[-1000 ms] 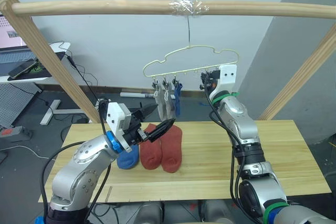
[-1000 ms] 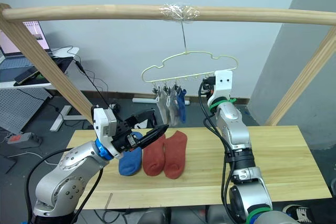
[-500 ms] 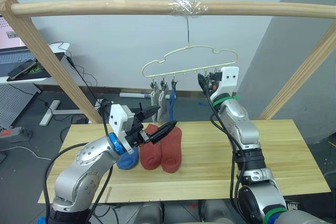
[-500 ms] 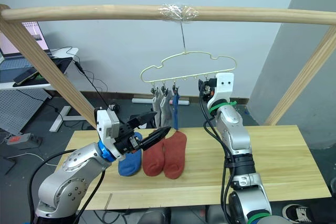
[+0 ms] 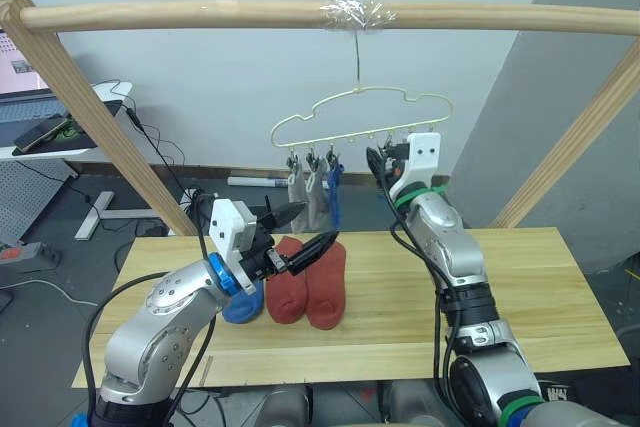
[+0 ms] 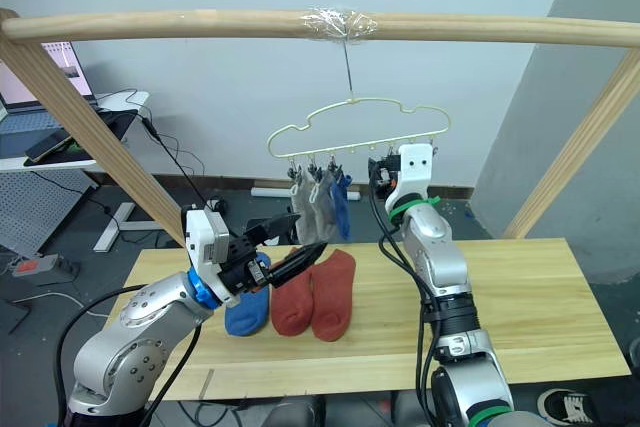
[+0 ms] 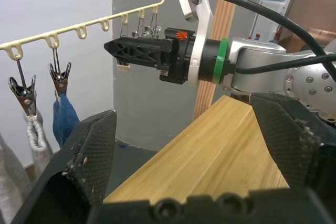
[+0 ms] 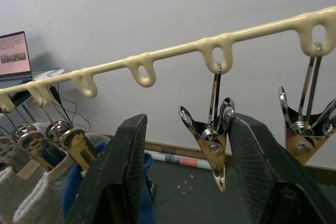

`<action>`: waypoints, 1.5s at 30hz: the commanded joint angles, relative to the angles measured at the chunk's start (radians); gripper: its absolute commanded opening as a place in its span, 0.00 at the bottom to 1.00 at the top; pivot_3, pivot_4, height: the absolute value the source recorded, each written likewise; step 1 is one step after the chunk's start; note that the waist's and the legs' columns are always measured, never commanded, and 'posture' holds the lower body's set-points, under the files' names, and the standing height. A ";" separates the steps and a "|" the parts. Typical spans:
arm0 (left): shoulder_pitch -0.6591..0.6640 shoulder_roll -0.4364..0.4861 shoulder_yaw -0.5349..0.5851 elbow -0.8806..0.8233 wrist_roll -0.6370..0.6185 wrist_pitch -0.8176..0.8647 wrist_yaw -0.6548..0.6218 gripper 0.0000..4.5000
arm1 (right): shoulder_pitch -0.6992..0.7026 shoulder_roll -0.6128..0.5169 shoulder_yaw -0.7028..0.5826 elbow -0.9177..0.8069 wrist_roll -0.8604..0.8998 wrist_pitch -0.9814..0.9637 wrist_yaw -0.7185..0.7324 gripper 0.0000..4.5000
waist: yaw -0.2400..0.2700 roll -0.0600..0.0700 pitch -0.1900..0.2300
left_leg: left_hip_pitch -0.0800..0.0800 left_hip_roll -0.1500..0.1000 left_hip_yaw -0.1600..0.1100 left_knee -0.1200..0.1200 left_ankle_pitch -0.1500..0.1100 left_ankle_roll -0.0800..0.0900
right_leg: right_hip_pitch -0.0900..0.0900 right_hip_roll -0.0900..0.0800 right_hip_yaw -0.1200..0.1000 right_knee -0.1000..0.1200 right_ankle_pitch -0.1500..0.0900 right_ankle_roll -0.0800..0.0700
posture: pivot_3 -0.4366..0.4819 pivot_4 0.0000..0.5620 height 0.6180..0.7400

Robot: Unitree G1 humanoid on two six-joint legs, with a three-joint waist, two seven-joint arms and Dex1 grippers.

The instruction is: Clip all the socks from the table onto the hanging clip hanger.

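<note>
The pale clip hanger hangs from the pole by its hook. Two grey socks and one blue sock hang clipped at its left end. On the table lie a blue sock and two rust-red socks side by side. My left gripper is open and holds nothing, high above the table. My right gripper is open at the hanger's row of clips. In the right wrist view a bare metal clip hangs between its fingers, untouched.
The round wooden pole frame spans overhead, with slanted legs at both table ends. More bare clips hang at the hanger's right end. A desk with a laptop stands behind on the left.
My right gripper has moved a little left along the hanger, closer to the hung socks. The clipped socks swung slightly. The left arm stayed almost still.
</note>
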 commanded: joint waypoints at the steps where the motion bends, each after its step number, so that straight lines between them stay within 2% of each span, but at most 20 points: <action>1: 0.003 0.003 0.005 -0.056 -0.004 -0.008 0.005 1.00 | -0.039 0.010 0.002 0.002 -0.007 -0.044 0.001 0.53 | 0.000 0.000 0.000 | 0.000 0.000 0.000 0.000 0.000 0.000 | 0.000 0.000 0.000 0.000 0.000 0.000 | 0.50 0.16 1.00; 19: 0.008 -0.006 0.004 -0.050 0.003 -0.013 0.005 1.00 | -0.047 0.008 0.005 0.034 -0.019 -0.073 0.003 0.53 | 0.000 0.000 0.000 | 0.000 0.001 0.000 0.000 0.000 0.000 | 0.000 0.001 0.001 0.001 0.000 0.000 | 0.50 0.17 1.00; 22: 0.005 -0.005 0.007 -0.048 0.001 -0.011 0.006 1.00 | -0.046 0.003 0.004 0.042 -0.032 -0.069 -0.002 0.40 | 0.000 0.000 0.000 | 0.001 0.001 0.000 0.000 0.000 0.000 | 0.000 0.001 0.001 0.001 0.000 0.000 | 0.51 0.17 1.00; 25: 0.002 -0.006 0.011 -0.046 -0.001 -0.011 0.008 1.00 | -0.050 -0.002 0.004 0.056 -0.040 -0.065 -0.001 0.17 | 0.000 0.000 0.000 | 0.001 0.001 0.000 0.001 0.000 0.000 | 0.000 0.001 0.001 0.002 0.000 0.000 | 0.51 0.17 1.00; 28: 0.001 -0.008 0.015 -0.044 -0.004 -0.011 0.011 1.00 | -0.060 -0.004 -0.006 0.069 -0.039 -0.070 -0.008 0.03 | 0.000 0.000 0.000 | 0.001 0.001 0.000 0.001 0.000 0.000 | 0.000 0.001 0.001 0.002 0.000 0.000 | 0.51 0.17 1.00; 29: 0.001 -0.009 0.016 -0.044 -0.005 -0.010 0.012 1.00 | -0.062 -0.004 -0.008 0.071 -0.038 -0.072 -0.009 0.00 | 0.000 0.000 0.000 | 0.002 0.001 0.001 0.001 0.000 0.000 | 0.000 0.001 0.002 0.003 0.000 0.000 | 0.51 0.17 1.00; 33: 0.012 0.002 0.001 -0.040 0.016 -0.008 0.014 1.00 | -0.068 -0.005 -0.020 0.065 -0.025 -0.069 -0.005 0.00 | 0.001 0.000 0.000 | 0.003 0.001 0.001 0.001 0.000 0.000 | 0.000 0.002 0.002 0.006 0.000 0.000 | 0.51 0.18 1.00; 36: 0.017 0.032 -0.033 0.000 0.098 0.006 0.037 1.00 | -0.066 -0.011 -0.023 0.050 -0.014 -0.047 0.006 0.00 | 0.000 0.000 0.000 | 0.004 0.001 0.004 0.001 0.000 0.000 | 0.000 0.002 0.005 0.007 0.000 -0.001 | 0.51 0.18 1.00; 39: 0.018 0.057 -0.096 0.110 0.235 -0.009 0.070 1.00 | -0.055 -0.034 -0.027 0.003 0.012 0.035 0.034 0.00 | 0.000 0.000 0.000 | 0.008 0.001 0.008 0.001 0.000 0.000 | 0.000 0.004 0.011 0.009 0.000 0.000 | 0.49 0.19 1.00; 45: -0.097 -0.054 -0.246 0.473 0.443 -0.156 0.083 1.00 | -0.009 -0.083 -0.019 -0.118 0.043 0.178 0.066 0.00 | 0.000 0.000 0.000 | 0.011 0.002 0.013 0.001 0.000 0.000 | 0.001 0.005 0.016 0.010 0.000 0.002 | 0.46 0.21 1.00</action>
